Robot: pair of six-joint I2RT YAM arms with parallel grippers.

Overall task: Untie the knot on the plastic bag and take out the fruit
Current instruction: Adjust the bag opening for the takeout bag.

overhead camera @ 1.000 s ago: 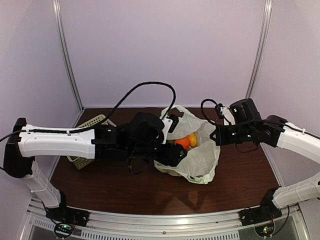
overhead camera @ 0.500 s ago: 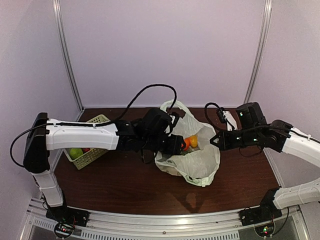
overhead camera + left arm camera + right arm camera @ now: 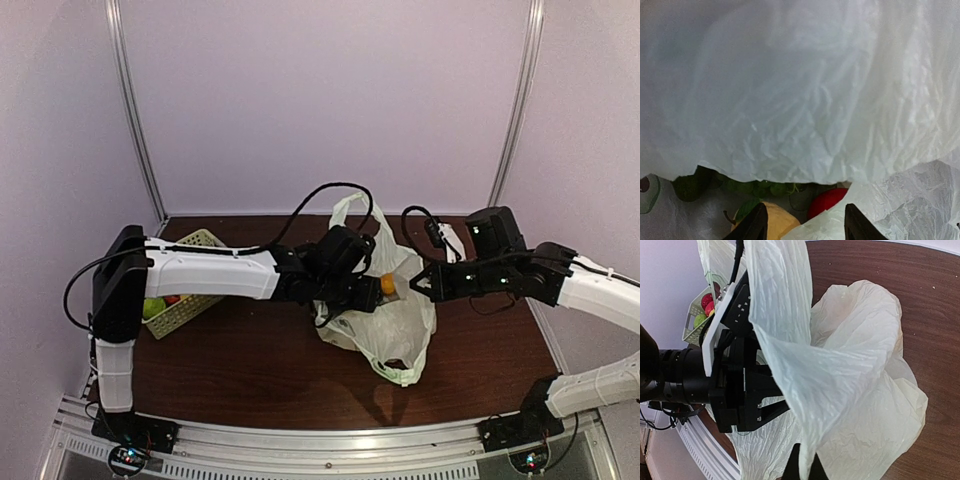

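Observation:
The plastic bag (image 3: 392, 325) stands mid-table, its mouth held up and one loop handle (image 3: 352, 203) sticking up free; the knot is out of view. My left gripper (image 3: 364, 291) reaches into the mouth from the left, open. In the left wrist view my left gripper (image 3: 804, 226) points at a peach-coloured fruit (image 3: 777, 221), a red one (image 3: 828, 201) and green grapes (image 3: 760, 188) under the bag's wall (image 3: 790, 100). From above, an orange-yellow fruit (image 3: 386, 284) shows. My right gripper (image 3: 419, 283) is shut on the bag's right rim (image 3: 812, 440), pulling it taut.
A pale green slotted basket (image 3: 190, 300) with a green pear (image 3: 152, 306) and a dark red piece sits at the left behind my left arm; it also shows in the right wrist view as the basket (image 3: 699, 315). Walls close the back and sides of the brown table (image 3: 250, 370).
My left arm swung right and forward, putting its gripper deeper into the bag's mouth with its jaws narrower. The right gripper drew the rim slightly sideways, at about the same height. The basket came into fuller view.

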